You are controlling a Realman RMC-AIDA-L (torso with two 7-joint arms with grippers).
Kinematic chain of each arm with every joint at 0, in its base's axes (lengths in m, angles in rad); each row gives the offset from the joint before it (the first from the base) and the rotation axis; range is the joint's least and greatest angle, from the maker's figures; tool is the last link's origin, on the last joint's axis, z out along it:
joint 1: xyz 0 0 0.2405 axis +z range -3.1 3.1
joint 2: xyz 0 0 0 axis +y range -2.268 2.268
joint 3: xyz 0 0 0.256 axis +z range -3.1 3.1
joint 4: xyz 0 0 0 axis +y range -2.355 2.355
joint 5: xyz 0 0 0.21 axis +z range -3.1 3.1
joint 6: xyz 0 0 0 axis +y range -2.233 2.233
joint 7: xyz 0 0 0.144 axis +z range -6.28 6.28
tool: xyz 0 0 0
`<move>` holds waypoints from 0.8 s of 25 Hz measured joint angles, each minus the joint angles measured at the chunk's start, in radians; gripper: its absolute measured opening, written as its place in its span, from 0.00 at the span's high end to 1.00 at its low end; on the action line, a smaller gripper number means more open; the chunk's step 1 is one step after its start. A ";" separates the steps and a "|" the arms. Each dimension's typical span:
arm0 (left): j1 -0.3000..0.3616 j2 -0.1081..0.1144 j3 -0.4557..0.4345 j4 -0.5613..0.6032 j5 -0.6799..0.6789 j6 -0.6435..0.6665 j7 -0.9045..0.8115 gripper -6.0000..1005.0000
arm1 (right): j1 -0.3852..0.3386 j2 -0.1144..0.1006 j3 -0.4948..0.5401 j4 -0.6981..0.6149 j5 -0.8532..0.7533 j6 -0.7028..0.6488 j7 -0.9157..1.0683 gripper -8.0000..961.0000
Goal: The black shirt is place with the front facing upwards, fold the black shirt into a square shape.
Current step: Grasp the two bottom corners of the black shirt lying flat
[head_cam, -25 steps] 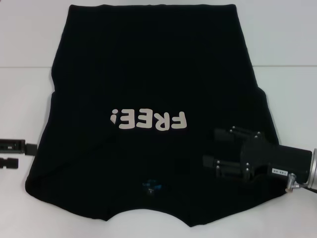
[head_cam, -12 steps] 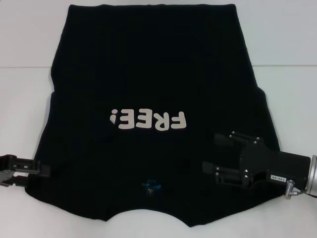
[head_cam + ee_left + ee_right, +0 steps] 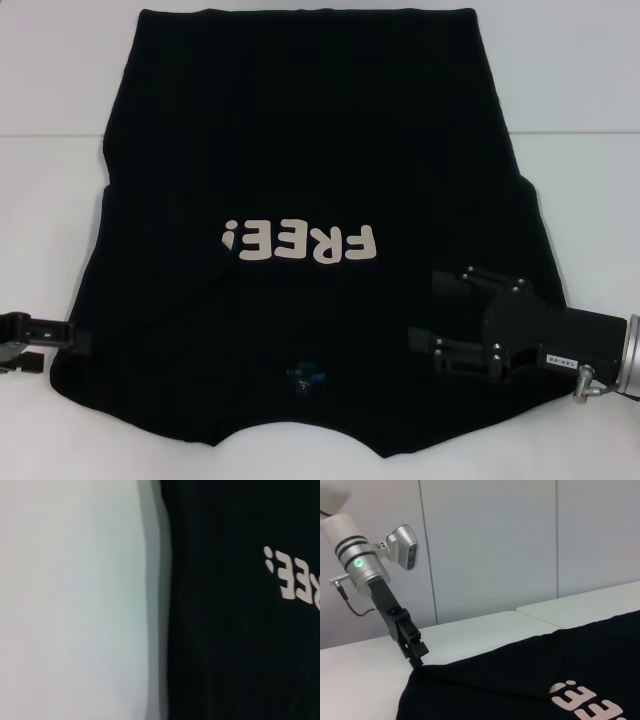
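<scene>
Left gripper (image 3: 75,338), spread undiscernible, meets the black shirt (image 3: 300,150) near-left edge; right gripper (image 3: 425,312) hovers wide; both should pinch matching shoulder corners

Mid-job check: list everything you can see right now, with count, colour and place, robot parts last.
Black soft-cloth T-shirt: one, black, spread front-up across the middle of the table.
Off-white "FREE!" lettering: one print, mid-shirt.
Small blue neck label: one, near the shirt's near edge.
White table: one, under the shirt.
Pale wall panels: behind the table, right wrist view.
Left gripper: black, at the shirt's left near corner.
Right gripper: black, open, over the shirt's right near part.
</scene>
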 joint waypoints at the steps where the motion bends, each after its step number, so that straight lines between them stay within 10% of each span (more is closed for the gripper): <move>1: -0.003 0.000 0.000 -0.007 0.003 -0.002 0.002 0.06 | 0.000 0.000 0.000 0.000 0.000 0.000 0.000 0.14; 20: -0.040 -0.028 0.045 -0.023 0.029 -0.013 0.009 0.07 | 0.002 0.002 0.001 0.002 0.000 -0.002 0.006 0.14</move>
